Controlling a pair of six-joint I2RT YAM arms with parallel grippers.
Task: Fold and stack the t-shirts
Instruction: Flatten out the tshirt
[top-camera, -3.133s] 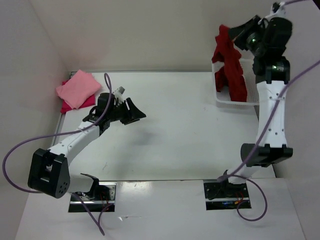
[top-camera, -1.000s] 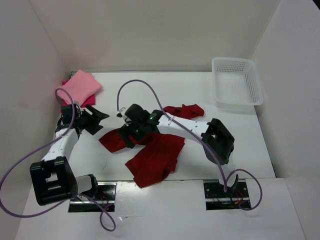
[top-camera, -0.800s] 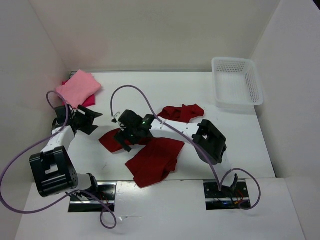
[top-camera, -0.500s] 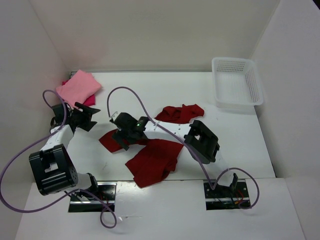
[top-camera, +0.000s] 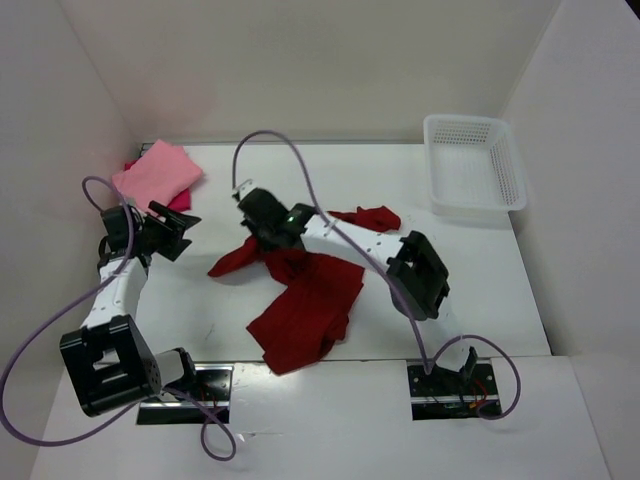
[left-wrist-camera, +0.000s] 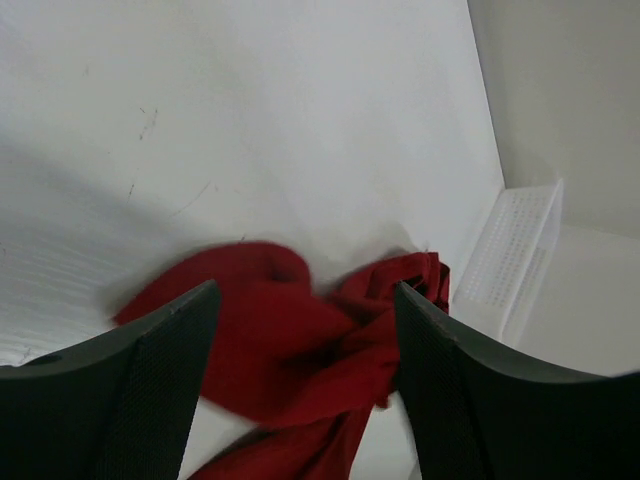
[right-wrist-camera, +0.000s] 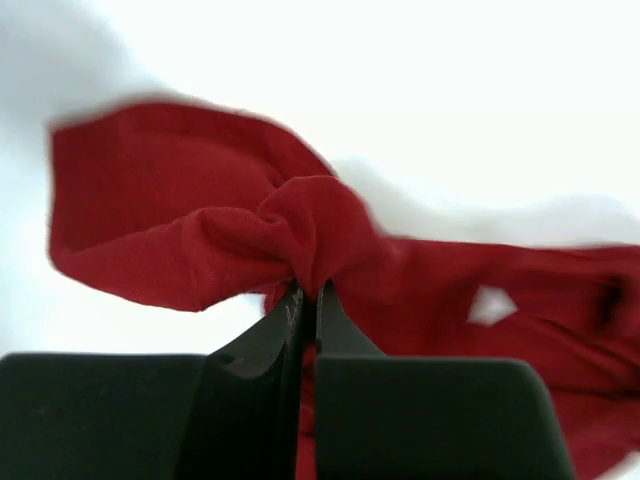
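Shirts from above: the pink shirt (top-camera: 155, 172) lies folded on the magenta shirt (top-camera: 181, 202) at the far left corner, the dark red shirt (top-camera: 305, 300) crumpled toward the near edge. Left wrist: the left gripper (left-wrist-camera: 300, 320) gapes wide, empty. Right wrist: the right gripper (right-wrist-camera: 308, 296) pinches a bunch of the dark red shirt (limp, light; I think the shoulders give better hold).

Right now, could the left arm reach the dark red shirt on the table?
Probably yes. The left fingers, open, face the dark red shirt across bare table with nothing between. The right fingers pinch a bunch of that shirt, so the arms would be close.
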